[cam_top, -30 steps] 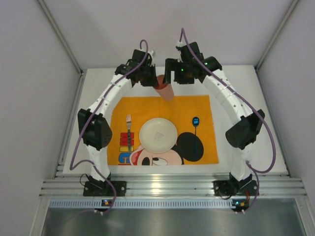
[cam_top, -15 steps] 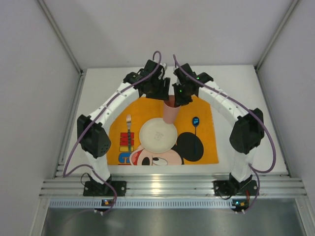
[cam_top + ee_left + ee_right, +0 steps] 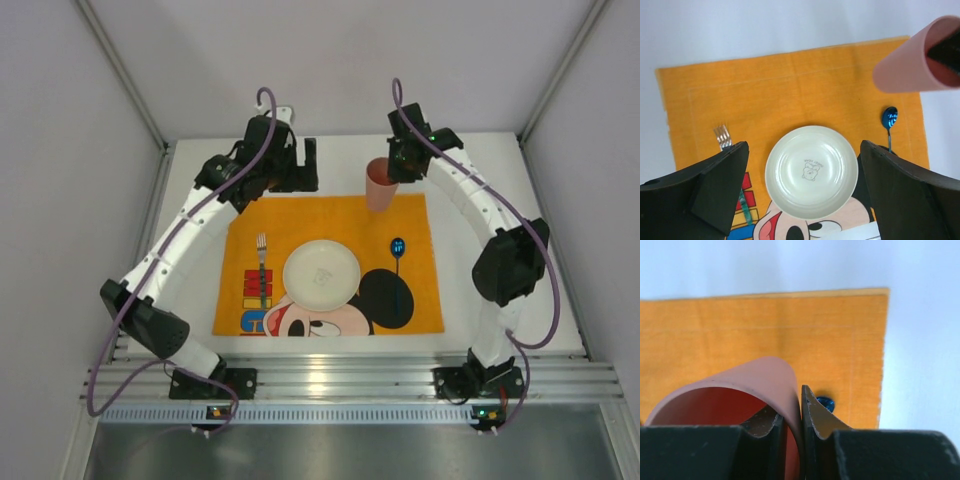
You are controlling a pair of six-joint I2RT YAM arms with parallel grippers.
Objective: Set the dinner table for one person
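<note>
A pink cup [image 3: 379,186] hangs tilted over the back right part of the orange mat [image 3: 300,215]. My right gripper [image 3: 391,168] is shut on it. In the right wrist view, the gripper [image 3: 801,407] pinches the cup [image 3: 740,385] by its wall, one finger inside the rim and one outside. My left gripper [image 3: 298,172] stands open and empty above the mat's back edge. In the left wrist view, its wide jaws [image 3: 803,150] frame the plate [image 3: 810,171]. The white dinner table [image 3: 480,170] carries the mat.
On the mat lie a cream plate [image 3: 321,273] in the middle, a fork [image 3: 262,270] to its left and a blue spoon [image 3: 398,262] to its right. Grey walls close in the table on three sides. An aluminium rail [image 3: 340,380] holds both arm bases.
The cup passed from my left gripper to my right one. The left jaws opened and that arm drew back to the left. The right arm carried the cup to the mat's back right.
</note>
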